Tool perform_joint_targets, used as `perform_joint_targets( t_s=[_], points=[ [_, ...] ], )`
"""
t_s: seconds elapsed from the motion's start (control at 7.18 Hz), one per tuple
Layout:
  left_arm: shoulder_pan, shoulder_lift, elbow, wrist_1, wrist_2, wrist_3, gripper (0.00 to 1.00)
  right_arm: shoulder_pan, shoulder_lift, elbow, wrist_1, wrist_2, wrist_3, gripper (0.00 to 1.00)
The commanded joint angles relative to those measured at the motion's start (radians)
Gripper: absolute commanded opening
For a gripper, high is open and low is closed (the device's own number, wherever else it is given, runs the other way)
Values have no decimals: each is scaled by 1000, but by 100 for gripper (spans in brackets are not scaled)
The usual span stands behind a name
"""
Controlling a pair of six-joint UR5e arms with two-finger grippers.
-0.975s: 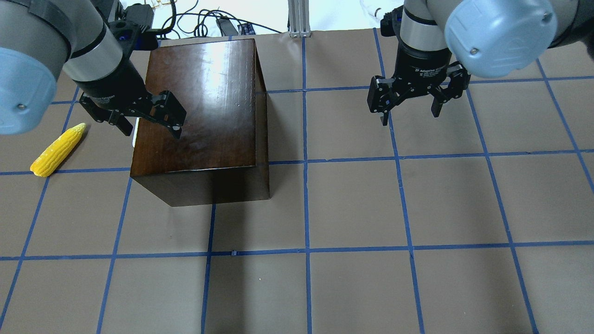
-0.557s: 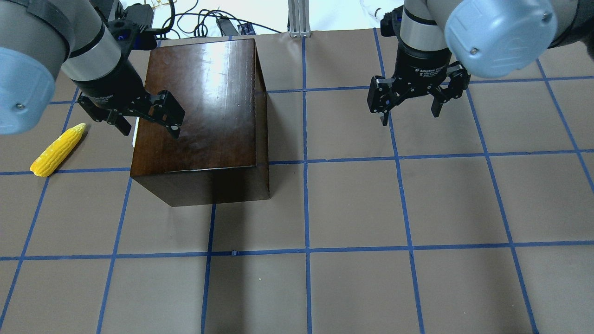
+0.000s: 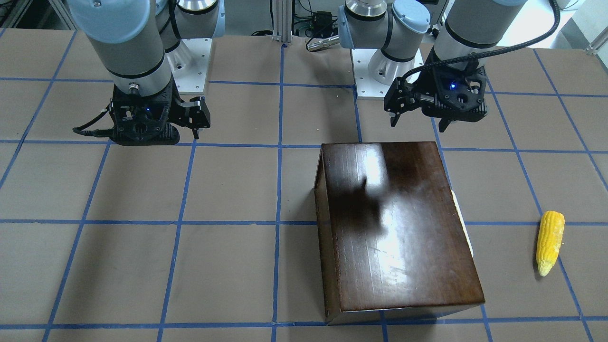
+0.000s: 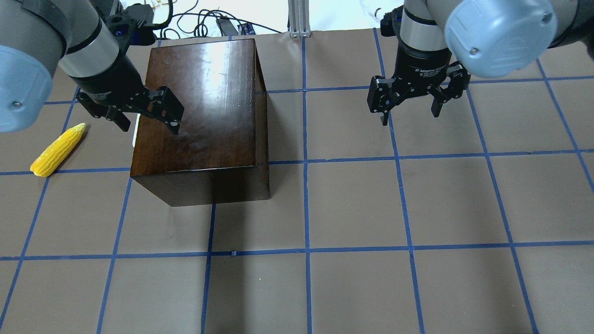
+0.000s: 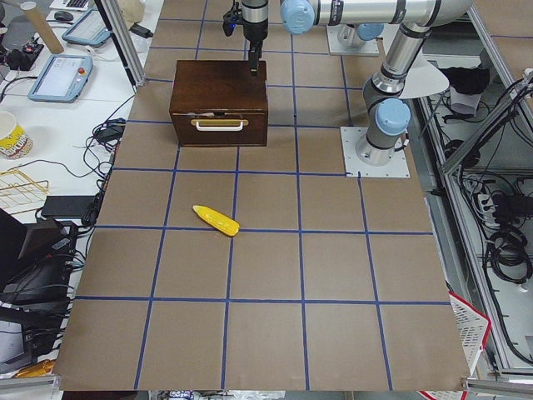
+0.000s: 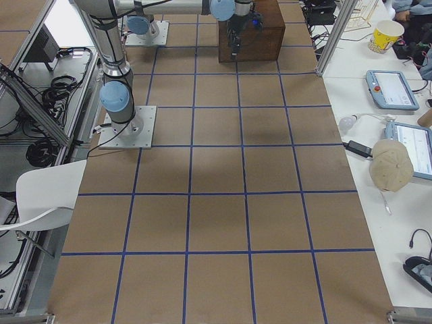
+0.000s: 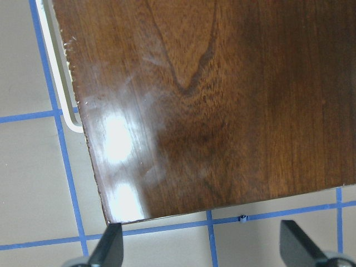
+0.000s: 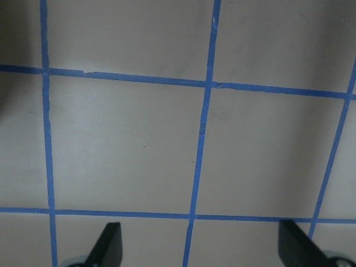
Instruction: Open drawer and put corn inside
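The dark-brown cabinet point(image 4: 204, 102) stands left of the table's middle. Its drawer point(image 5: 218, 133) is shut and faces the robot's left, with a cream handle point(image 5: 218, 123) on its front. The handle also shows as a pale sliver in the overhead view point(image 4: 134, 134) and the left wrist view point(image 7: 58, 83). The yellow corn point(image 4: 58, 150) lies on the table left of the cabinet, apart from it. My left gripper point(image 4: 148, 124) is open and empty above the cabinet's left top edge. My right gripper point(image 4: 409, 116) is open and empty above bare table at the far right.
The table is brown paper with a blue tape grid point(image 4: 306, 250). Cables and an aluminium post point(image 4: 297, 18) lie past the far edge. The arm bases point(image 3: 380, 71) stand behind the cabinet in the front-facing view.
My left gripper has moved a little toward the far side and left over the cabinet's edge, still open. The right arm, corn and cabinet have not moved.
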State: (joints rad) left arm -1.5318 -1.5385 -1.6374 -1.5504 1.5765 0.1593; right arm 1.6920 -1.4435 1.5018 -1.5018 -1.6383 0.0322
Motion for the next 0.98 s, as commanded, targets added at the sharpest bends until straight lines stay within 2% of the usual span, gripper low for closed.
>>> perform_joint_targets(
  t_s=[0.0, 0.84],
  points=[
    [-1, 0, 1, 1, 2, 6, 100, 0, 0, 0, 0, 0, 0, 100],
    [1, 0, 1, 3, 36, 8, 100, 0, 0, 0, 0, 0, 0, 100]
  ],
)
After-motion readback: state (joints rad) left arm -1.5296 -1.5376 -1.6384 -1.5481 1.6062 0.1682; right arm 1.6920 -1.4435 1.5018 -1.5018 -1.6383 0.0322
